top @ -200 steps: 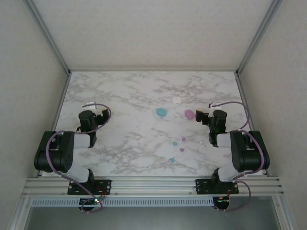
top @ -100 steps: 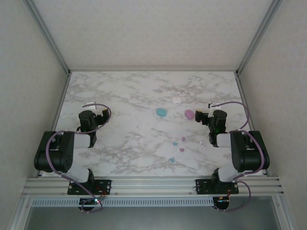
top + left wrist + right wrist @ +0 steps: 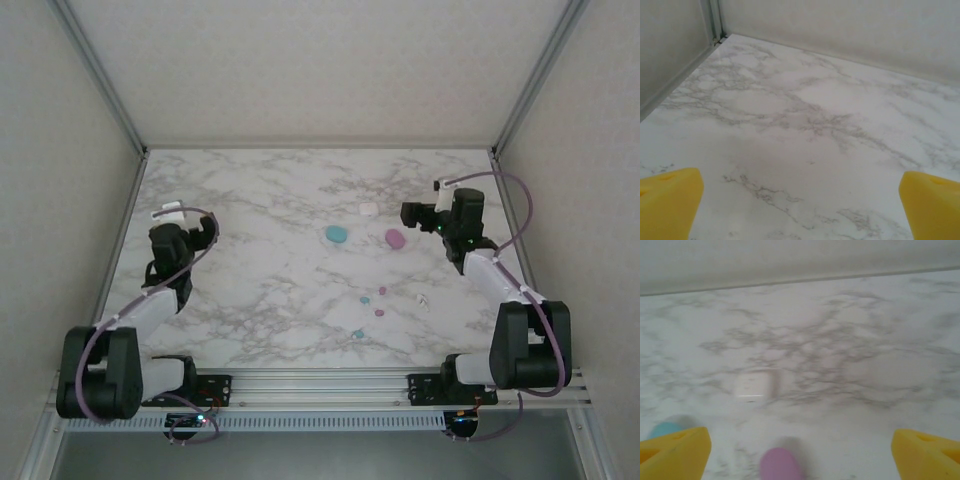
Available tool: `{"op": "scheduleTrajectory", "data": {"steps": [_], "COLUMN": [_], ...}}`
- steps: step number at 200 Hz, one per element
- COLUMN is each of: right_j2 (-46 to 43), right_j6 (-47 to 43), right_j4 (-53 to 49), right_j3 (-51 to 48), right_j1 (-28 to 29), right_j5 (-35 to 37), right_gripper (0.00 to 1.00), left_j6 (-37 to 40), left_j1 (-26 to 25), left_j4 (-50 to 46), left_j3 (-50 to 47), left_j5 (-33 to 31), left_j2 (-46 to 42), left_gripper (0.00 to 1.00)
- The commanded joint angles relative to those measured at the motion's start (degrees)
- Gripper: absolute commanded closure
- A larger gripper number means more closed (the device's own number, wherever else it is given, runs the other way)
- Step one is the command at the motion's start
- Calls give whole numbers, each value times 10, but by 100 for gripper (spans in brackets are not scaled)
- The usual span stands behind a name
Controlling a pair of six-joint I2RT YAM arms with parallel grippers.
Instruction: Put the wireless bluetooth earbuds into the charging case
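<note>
A marble-patterned table sits enclosed by pale walls and aluminium rails.

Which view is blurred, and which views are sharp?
Right wrist view: blur softens the white case and the pink case. Left wrist view: the marble table is fairly sharp, the yellow fingertips soft. Top external view: even light, no glare.

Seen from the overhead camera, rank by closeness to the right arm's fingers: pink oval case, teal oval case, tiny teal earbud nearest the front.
From the right arm's fingers:
1. Pink oval plastic case, just beside them.
2. Teal oval plastic case, farther left.
3. Tiny teal earbud, near the front edge.
</note>
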Motion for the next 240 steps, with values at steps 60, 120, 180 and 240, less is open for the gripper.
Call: {"op": "scheduleTrajectory", "data": {"steps": [60, 120, 180, 240], "right_j2": [202, 337, 374, 426], "right_j6": [-125, -312, -457, -505], "right_j4": [-308, -407, -364, -378], "right_j3": [237, 361, 359, 401], "right_j1": [145, 231, 239, 239], "right_j5": [-121, -15, 0, -25], "right_gripper": [28, 31, 28, 34], "left_j6": [-198, -186, -172, -166], "left_j1": [-15, -17, -16, -16], "left_j4": [-155, -215, -228, -229], "left_j3": [43, 27, 17, 14], "left_j5": [203, 205, 205, 205], "left_j2": [-19, -71, -95, -95], "left_gripper": [0, 0, 0, 0]}}
